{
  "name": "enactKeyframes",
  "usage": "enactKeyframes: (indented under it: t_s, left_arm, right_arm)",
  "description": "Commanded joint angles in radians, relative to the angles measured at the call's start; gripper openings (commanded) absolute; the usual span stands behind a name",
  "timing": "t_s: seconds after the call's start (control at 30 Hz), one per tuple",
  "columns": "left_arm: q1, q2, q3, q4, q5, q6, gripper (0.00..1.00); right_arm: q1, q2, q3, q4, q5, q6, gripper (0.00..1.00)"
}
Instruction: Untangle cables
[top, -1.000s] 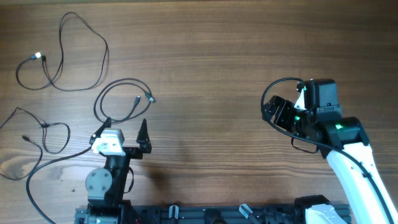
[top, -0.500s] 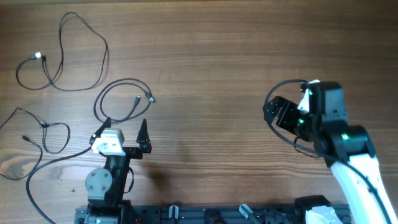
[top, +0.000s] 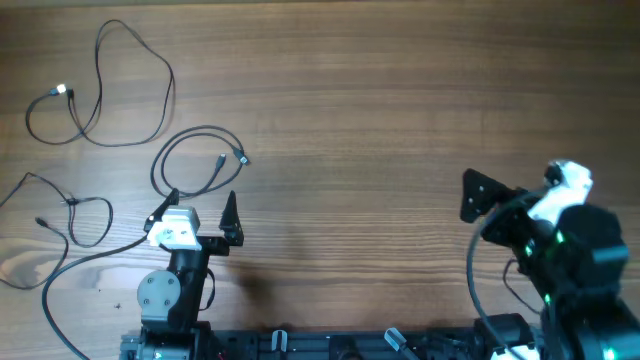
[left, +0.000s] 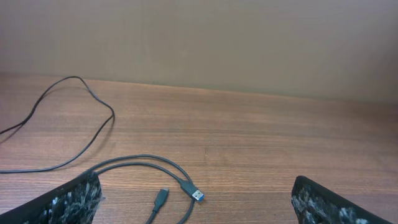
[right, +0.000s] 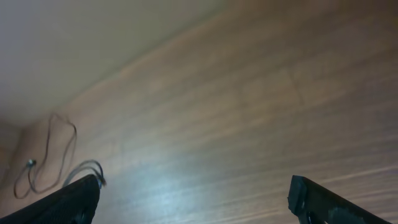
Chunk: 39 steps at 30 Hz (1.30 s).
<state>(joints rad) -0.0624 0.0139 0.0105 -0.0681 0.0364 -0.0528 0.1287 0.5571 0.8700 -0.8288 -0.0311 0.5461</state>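
Note:
Three thin black cables lie apart on the left of the wooden table. One with a silvery tip (top: 62, 90) loops at the far left back (top: 130, 80). A second forms a loop (top: 195, 133) with two plugs (top: 240, 157) just ahead of my left gripper (top: 197, 210), which is open and empty. In the left wrist view this cable's blue-tipped USB plug (left: 195, 193) lies between the open fingers (left: 196, 206). The third cable (top: 70, 210) lies at the left edge. My right gripper (top: 482, 197) is open and empty at the near right, far from the cables (right: 53, 149).
The left arm's own thicker black wire (top: 80, 262) curves along the table near the third cable. Bare wooden tabletop (top: 380, 120) fills the middle and right. A black rail (top: 330, 345) runs along the near edge.
My right arm has drawn back toward the near right corner, away from the table's middle. The left arm and the cables have not moved.

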Motion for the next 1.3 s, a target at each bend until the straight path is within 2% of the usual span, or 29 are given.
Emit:
enactKeyframes:
  t_s: [0.0, 0.2, 0.4, 0.63, 1.03, 1.27]
  left_arm:
    - [0.006, -0.005, -0.005, -0.005, 0.019, 0.019, 1.00]
    - [0.006, -0.005, -0.005, -0.005, 0.019, 0.020, 1.00]
    - [0.006, -0.005, -0.005, -0.005, 0.019, 0.020, 1.00]
    - [0.006, -0.005, -0.005, -0.005, 0.019, 0.020, 1.00]
    - [0.006, -0.005, -0.005, -0.005, 0.019, 0.020, 1.00]
    - [0.006, -0.005, -0.005, -0.005, 0.019, 0.019, 1.00]
  right_arm:
    - [0.001, -0.085, -0.008, 0.002, 0.050, -0.106, 1.00]
    - [0.001, -0.164, -0.014, 0.023, 0.049, -0.163, 1.00]
    - [0.001, -0.282, -0.212, 0.323, -0.085, -0.308, 1.00]
    - [0.001, -0.406, -0.458, 0.587, -0.124, -0.312, 1.00]
    - [-0.023, -0.551, -0.693, 0.711, -0.137, -0.409, 1.00]
    - [-0.078, -0.554, -0.768, 0.767, -0.180, -0.433, 1.00]
